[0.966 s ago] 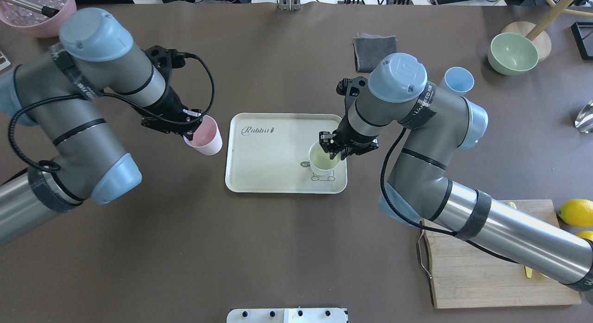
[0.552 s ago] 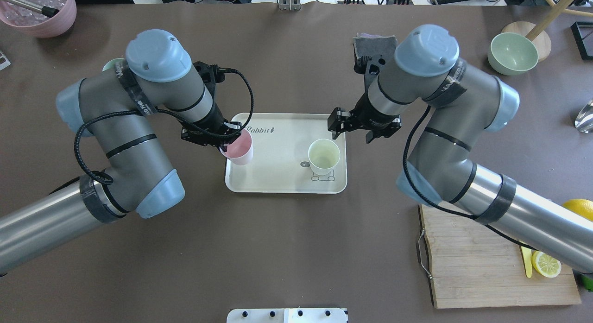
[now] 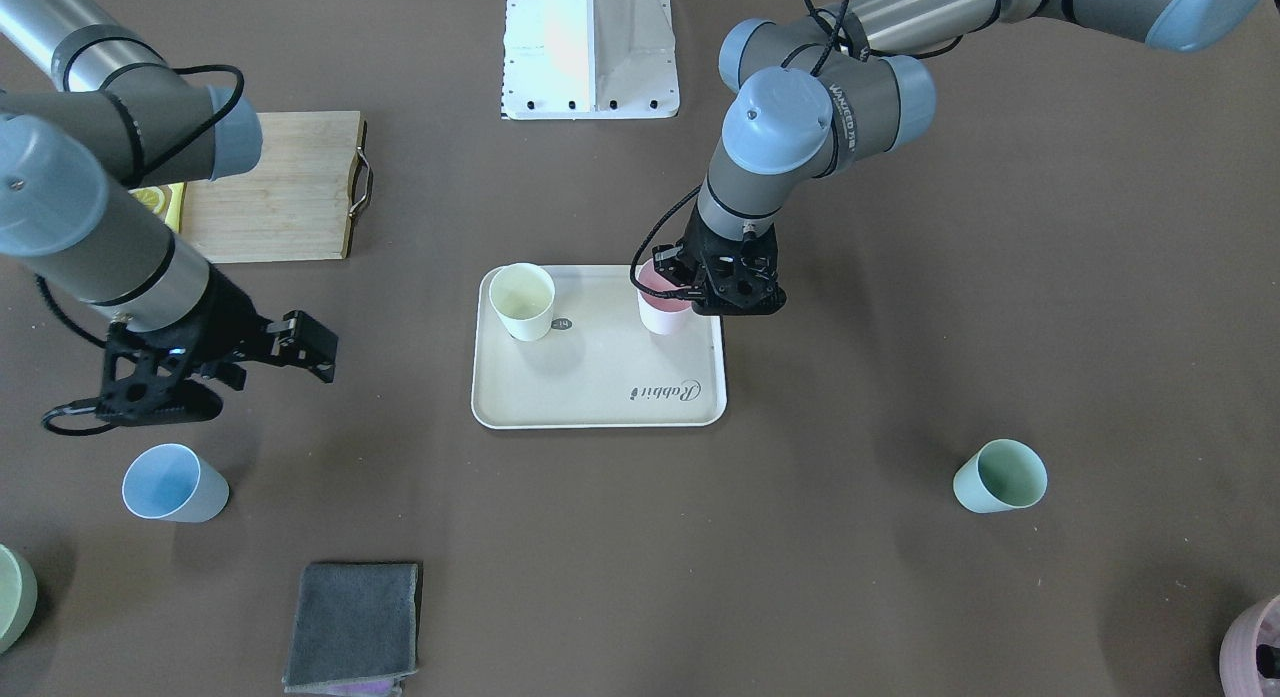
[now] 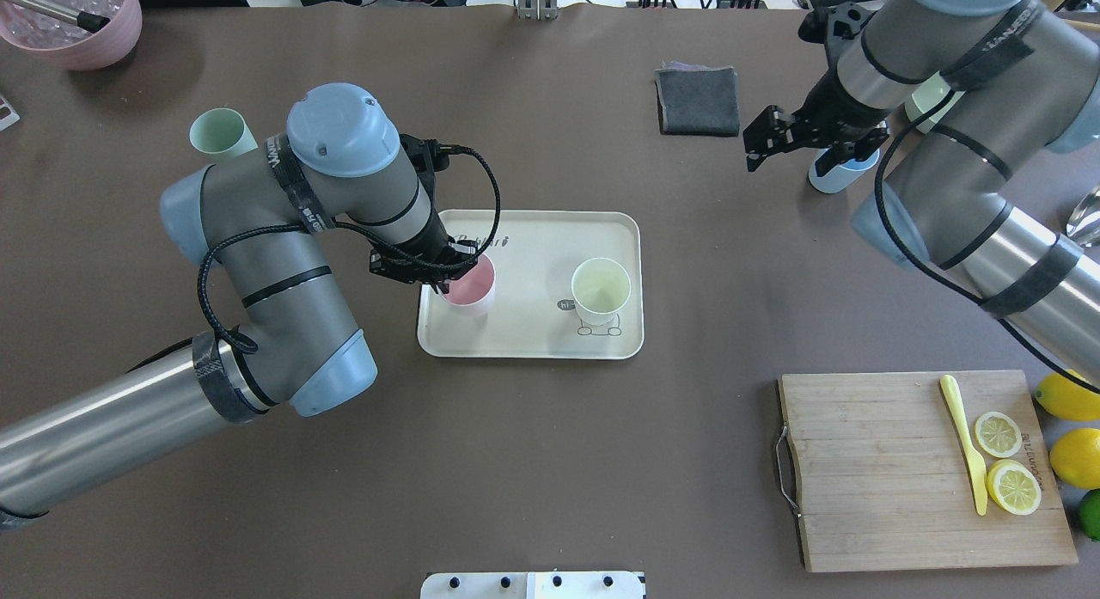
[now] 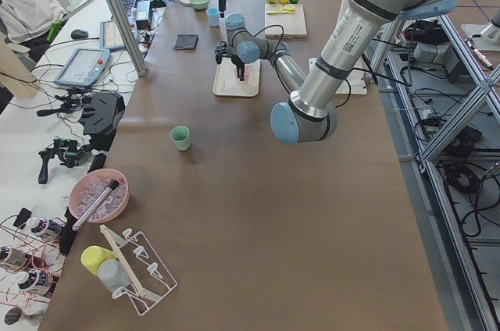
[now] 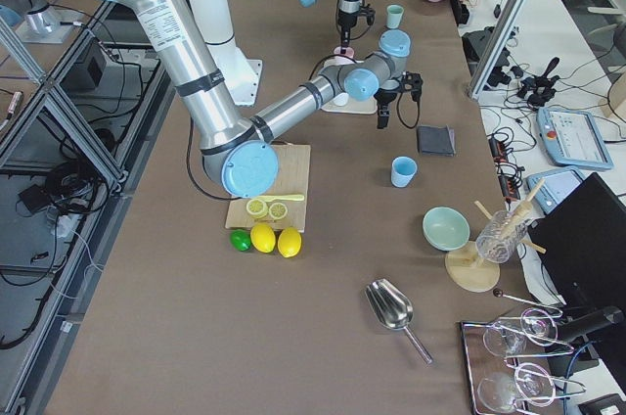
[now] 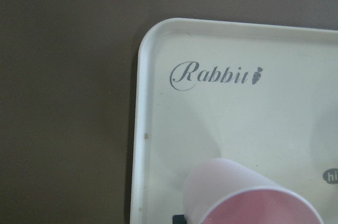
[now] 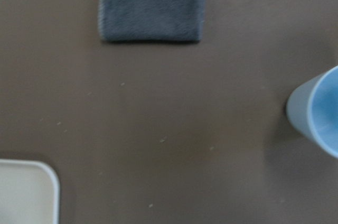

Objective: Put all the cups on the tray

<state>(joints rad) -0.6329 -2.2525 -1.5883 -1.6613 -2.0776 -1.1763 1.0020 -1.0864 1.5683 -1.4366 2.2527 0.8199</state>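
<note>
The cream tray point(image 4: 533, 337) lies mid-table and also shows in the front view point(image 3: 600, 372). The yellow cup point(image 4: 601, 291) stands upright on its right part. My left gripper point(image 4: 443, 277) is shut on the rim of the pink cup point(image 4: 471, 287) over the tray's left part; I cannot tell if the cup rests on it. The left wrist view shows the pink cup point(image 7: 248, 197) above the tray point(image 7: 211, 123). My right gripper point(image 4: 812, 148) is open and empty, beside the blue cup point(image 4: 838, 174) at the far right. The mint green cup point(image 4: 219, 133) stands alone at the far left.
A grey cloth point(image 4: 697, 100) lies at the back, right of centre. A wooden cutting board point(image 4: 876, 470) with lemon slices and a yellow knife sits front right, with whole lemons beside it. A pink pot point(image 4: 73, 27) is at the back left corner.
My left gripper carried the pink cup rightward over the tray. My right gripper let go of the yellow cup and moved away to the back right, to the blue cup.
</note>
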